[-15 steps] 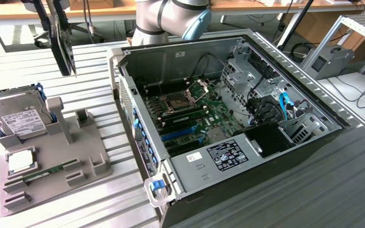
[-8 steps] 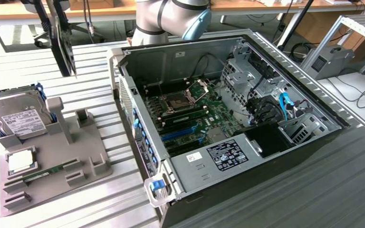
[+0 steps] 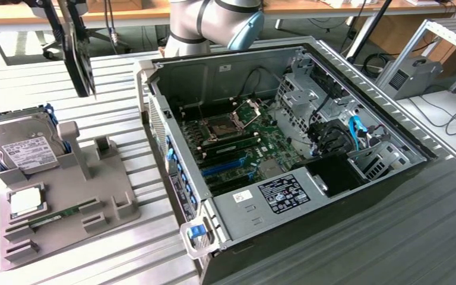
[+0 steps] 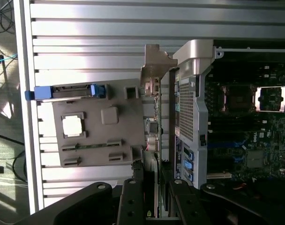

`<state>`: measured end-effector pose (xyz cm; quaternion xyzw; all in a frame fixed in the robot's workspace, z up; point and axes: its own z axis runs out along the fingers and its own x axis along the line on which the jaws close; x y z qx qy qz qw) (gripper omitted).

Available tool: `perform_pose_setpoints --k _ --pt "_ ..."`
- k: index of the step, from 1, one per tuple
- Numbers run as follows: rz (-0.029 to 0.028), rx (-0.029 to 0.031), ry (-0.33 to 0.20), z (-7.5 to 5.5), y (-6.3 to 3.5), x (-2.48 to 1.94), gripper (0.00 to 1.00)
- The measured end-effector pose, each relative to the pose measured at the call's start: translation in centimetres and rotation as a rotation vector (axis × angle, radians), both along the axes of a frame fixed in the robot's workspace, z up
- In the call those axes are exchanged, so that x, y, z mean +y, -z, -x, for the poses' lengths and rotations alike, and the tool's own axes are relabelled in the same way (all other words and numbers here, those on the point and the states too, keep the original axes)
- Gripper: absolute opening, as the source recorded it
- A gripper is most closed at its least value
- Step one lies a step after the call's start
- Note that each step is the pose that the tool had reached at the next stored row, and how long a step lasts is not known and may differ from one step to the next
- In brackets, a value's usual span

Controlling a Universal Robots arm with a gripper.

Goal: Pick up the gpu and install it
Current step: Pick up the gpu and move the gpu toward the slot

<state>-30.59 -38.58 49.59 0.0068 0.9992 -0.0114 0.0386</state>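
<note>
The gpu hangs edge-on in the wrist view, a thin black card with its silver bracket at the far end. My gripper is shut on the card's near end, with one dark finger on each side. The card sits high over the gap between the grey parts holder and the open computer case. The motherboard lies inside the case, with its blue slots uncovered. The arm's body shows behind the case in the exterior view.
The grey parts holder on the exterior view's left carries a silver hard drive, a processor chip and a green memory stick. My gripper holds the card up behind it. Cables and drive cages fill the case's right side.
</note>
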Motion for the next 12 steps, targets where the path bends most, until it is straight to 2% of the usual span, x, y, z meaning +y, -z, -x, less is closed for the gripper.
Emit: perform_pose_setpoints --k 12 --pt "-0.0001 0.0 0.0 0.0 0.36 0.0 0.26"
